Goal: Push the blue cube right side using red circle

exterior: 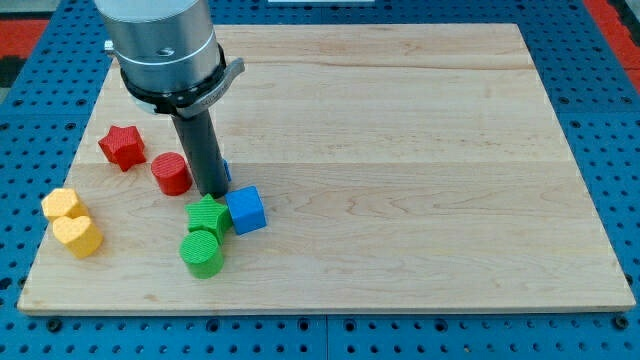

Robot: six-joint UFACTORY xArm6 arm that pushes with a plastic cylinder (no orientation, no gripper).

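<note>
The task is judged barely begun. The blue cube (246,210) lies in the tabletop's (420,150) left half, nearer the bottom edge, touching a green block (209,216); a green cylinder (203,252) sits just below. The red circle (172,174) is found up-left of the cube, apart from it. The end effector, a bare rod holding nothing, has its tip (213,193) just right of the red circle, between it and the cube. The circle is yet to be driven into the cube.

Blue cube (246,210), red circle (172,174)
</note>
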